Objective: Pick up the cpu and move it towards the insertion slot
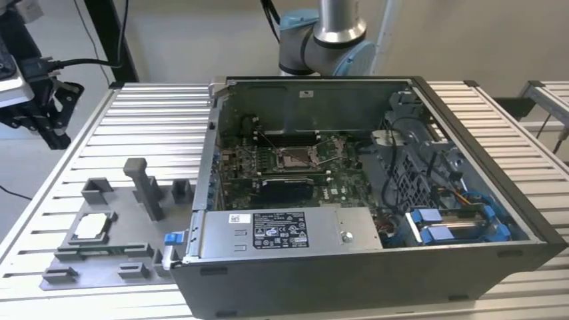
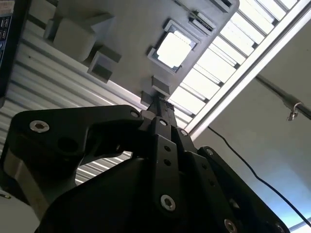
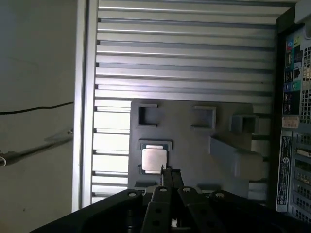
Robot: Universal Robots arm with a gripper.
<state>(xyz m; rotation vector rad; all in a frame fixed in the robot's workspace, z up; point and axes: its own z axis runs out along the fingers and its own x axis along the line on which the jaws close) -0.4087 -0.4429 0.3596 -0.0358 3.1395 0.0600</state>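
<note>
Silvery cpu [image 3: 152, 160] in grey fixture [image 3: 194, 141], gripper [image 3: 171, 173] fingers [image 3: 166, 179] closed, white label [image 1: 278, 230] on case [image 1: 356, 275]

A silver ribbed aluminium table top [image 1: 142, 113] of long parallel slats spreads across the scene, and in the second wrist view the slats near its edge glare white with reflected light. On the far side stands a plain pale beige wall [image 1: 196, 33], with a black upright metal post [image 1: 111, 33] before it toward the exterior view's left and a second slatted metal bench [image 1: 553, 97] standing apart at the exterior view's right. A smooth grey floor [image 1: 22, 167] lies beside the table at the exterior view's left, with a thin black cable [image 1: 9, 193] trailing over it.
</note>
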